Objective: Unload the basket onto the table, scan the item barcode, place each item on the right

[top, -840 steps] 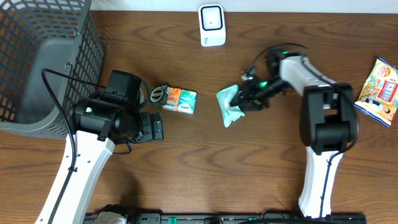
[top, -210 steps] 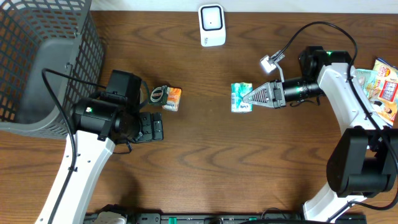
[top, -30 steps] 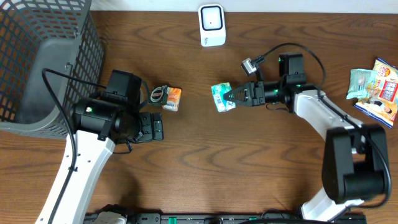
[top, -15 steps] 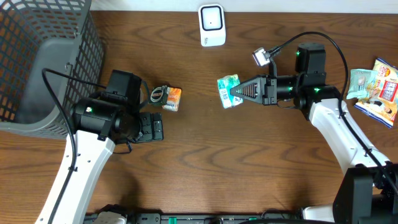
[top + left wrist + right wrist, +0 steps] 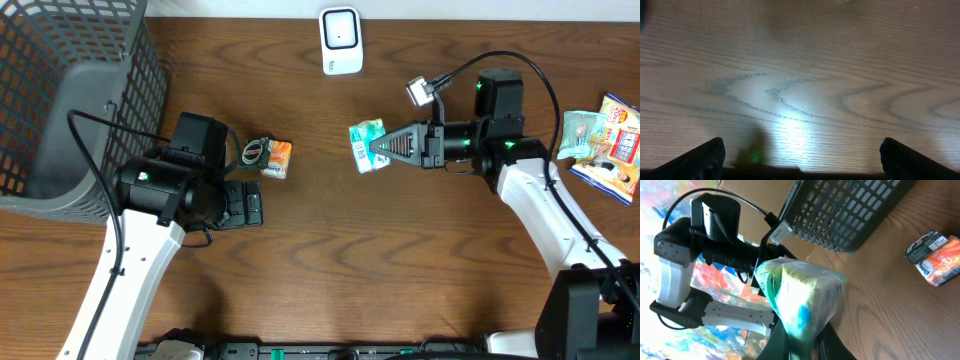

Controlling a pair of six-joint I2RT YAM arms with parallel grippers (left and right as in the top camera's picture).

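The right claw point(image 5: 385, 148) grips a green pack point(image 5: 364, 146) near the scanner point(image 5: 340, 41). The left claw point(image 5: 243, 203) gapes wide over the surface point(image 5: 330, 260).

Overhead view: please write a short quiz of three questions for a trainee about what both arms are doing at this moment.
1. True or false: the right gripper is shut on the green packet.
2. Choose one. The white scanner stands: A) at the table's far edge, beyond the green packet; B) between the left gripper's fingers; C) under the right arm's elbow.
3. Fill the gap: the left gripper is ____ and holds nothing, with the orange packet lying just beyond it.

Key: 1 true. 2 A. 3 open.
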